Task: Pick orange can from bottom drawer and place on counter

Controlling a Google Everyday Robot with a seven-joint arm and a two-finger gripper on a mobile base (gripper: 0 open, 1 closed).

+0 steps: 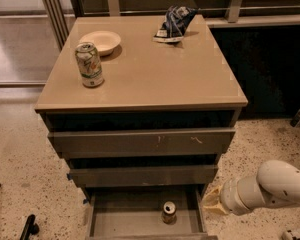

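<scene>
The orange can [168, 212] stands upright inside the open bottom drawer [120, 219], right of the middle, silver top showing. The counter [155, 74] is the tan glossy top of the cabinet above. My gripper [213, 202] shows as a pale tan end on the white arm [270, 186] at the lower right. It sits just outside the drawer's right side, a little to the right of the can and apart from it.
On the counter stand a white-and-green can [89, 64] at the front left, a cream bowl [100, 41] behind it and a crumpled blue bag [174, 22] at the back. The two upper drawers [142, 142] stand slightly pulled out. A dark cabinet [270, 69] is on the right.
</scene>
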